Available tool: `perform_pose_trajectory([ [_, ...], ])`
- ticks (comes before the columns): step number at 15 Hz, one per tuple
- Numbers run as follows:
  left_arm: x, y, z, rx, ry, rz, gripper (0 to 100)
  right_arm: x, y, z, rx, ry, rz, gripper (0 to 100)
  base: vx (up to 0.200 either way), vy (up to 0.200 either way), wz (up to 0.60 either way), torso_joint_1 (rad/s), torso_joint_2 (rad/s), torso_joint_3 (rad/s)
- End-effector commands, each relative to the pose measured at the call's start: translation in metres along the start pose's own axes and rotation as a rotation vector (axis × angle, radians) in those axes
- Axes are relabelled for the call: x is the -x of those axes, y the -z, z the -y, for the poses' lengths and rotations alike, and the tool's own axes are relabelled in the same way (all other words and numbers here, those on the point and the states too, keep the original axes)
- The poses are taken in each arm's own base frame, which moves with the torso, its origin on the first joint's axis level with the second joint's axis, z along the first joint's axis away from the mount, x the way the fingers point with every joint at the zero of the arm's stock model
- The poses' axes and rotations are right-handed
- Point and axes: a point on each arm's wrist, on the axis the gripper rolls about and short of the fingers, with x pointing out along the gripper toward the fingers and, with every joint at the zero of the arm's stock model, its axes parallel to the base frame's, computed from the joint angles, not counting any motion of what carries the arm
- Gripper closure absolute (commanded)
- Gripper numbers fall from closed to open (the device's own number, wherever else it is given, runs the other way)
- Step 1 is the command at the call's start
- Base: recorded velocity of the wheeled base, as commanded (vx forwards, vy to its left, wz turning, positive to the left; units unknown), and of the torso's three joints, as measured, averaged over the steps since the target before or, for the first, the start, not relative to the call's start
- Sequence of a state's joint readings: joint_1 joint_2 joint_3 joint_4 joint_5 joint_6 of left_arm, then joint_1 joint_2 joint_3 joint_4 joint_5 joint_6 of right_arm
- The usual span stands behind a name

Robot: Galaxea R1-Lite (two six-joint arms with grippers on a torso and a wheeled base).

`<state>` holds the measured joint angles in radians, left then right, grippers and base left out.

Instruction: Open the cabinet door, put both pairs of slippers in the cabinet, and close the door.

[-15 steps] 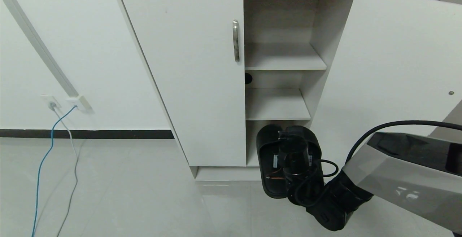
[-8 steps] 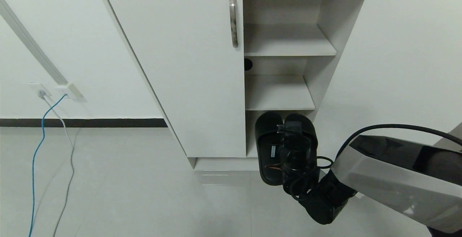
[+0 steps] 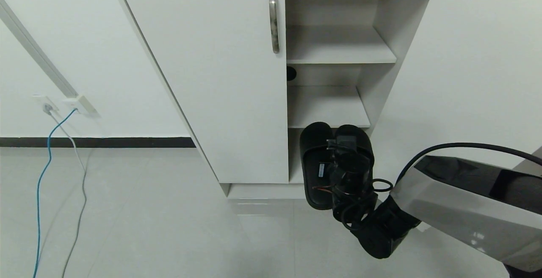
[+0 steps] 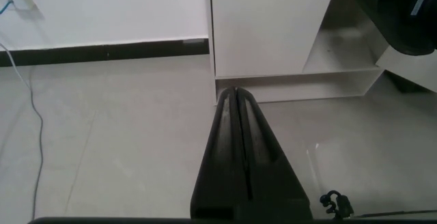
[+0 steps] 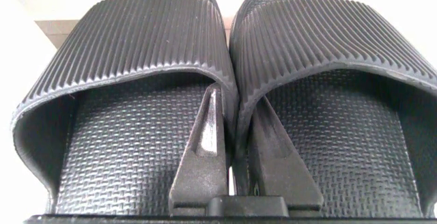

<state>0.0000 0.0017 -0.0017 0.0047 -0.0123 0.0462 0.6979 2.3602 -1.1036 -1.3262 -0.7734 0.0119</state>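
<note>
- My right tool (image 5: 235, 125) pinches the black slippers (image 3: 316, 166) by their touching inner edges, carrying both together.
- They hang ahead of it, toes at the cabinet (image 3: 211, 79) bottom opening.
- My left tool (image 4: 237, 98) is closed, empty.

Head camera: high, forward-down onto cabinet (image 3: 220, 79), mid-range. Left wrist: low, facing cabinet base over floor (image 4: 123, 135). Right wrist: tight on slippers (image 5: 136, 67), also at head view's 4 o'clock.

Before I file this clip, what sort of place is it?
Probably an indoor room set up like a home entryway: a white cabinet with shelves, a glossy tiled floor, and a wall socket with cables. The right gripper holds black slippers before the cabinet's bottom opening.
</note>
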Motion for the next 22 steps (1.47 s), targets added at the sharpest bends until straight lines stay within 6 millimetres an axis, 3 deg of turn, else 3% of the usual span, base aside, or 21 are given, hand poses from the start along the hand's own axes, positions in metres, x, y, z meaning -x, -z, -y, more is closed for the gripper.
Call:
perform_pose_trajectory([
  [1, 0.000, 0.000, 0.000, 0.000, 0.000, 0.000, 100, 0.001, -0.003, 0.000, -0.005, -0.002, 0.005, 100, 0.200, 0.000, 0.00, 0.012, 0.01, 0.002],
  [11, 0.000, 0.000, 0.000, 0.000, 0.000, 0.000, 100, 0.001, 0.004, 0.000, 0.010, -0.002, -0.009, 100, 0.200, 0.000, 0.00, 0.001, 0.00, 0.002],
  [14, 0.000, 0.000, 0.000, 0.006, 0.000, 0.000, 100, -0.003, 0.001, 0.001, 0.002, -0.013, 0.001, 100, 0.000, 0.000, 0.00, 0.000, 0.00, 0.000],
  [22, 0.000, 0.000, 0.000, 0.008, -0.002, 0.000, 100, -0.066, -0.020, 0.003, 0.027, -0.003, -0.021, 100, 0.000, 0.000, 0.00, 0.000, 0.00, 0.000],
])
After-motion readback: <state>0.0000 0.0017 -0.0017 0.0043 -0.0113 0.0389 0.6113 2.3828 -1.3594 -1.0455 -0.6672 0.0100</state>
